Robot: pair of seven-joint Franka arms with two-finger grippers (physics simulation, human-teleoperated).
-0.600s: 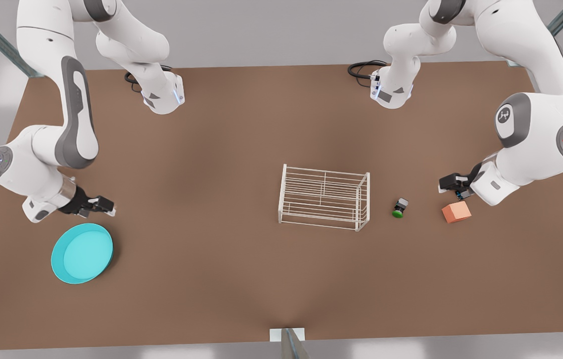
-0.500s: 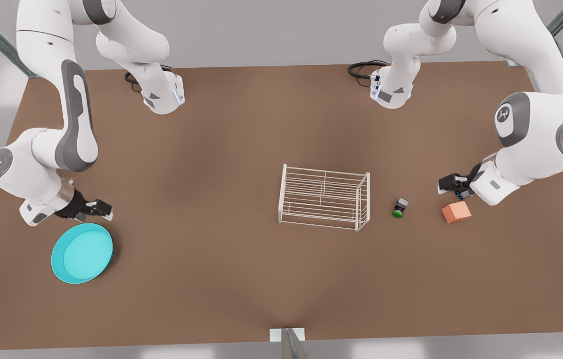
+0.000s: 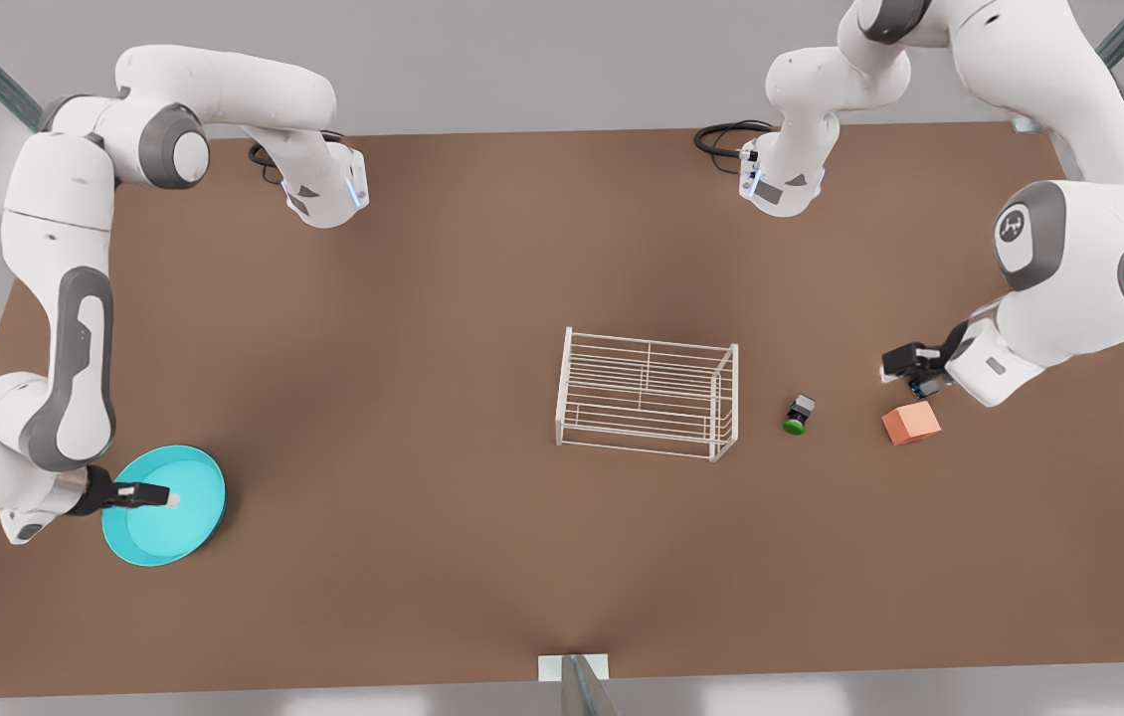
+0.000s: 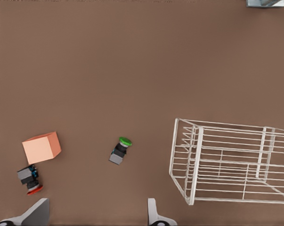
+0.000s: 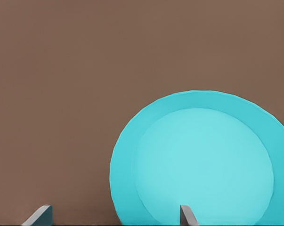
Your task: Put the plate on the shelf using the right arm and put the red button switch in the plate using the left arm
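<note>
Right hand [image 3: 159,494] has swung over the plate [image 3: 179,522].

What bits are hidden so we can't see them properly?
- Red button switch: in the front view the left gripper covers it.
- Plate: its near edge is cut off in the right wrist view.
- Right gripper: over the plate; contact cannot be told.
- Shelf: cut off in the left wrist view.

- We see the plate [image 3: 164,505] flat on the table [image 3: 423,298] at the front view's left, the right gripper [image 3: 167,494] over its bowl.
- The shelf [image 3: 649,394] stands mid-table.
- A green-capped switch [image 3: 798,414] and an orange cube [image 3: 911,424] lie at the front view's right, the left gripper [image 3: 892,373] just beside the cube.
</note>
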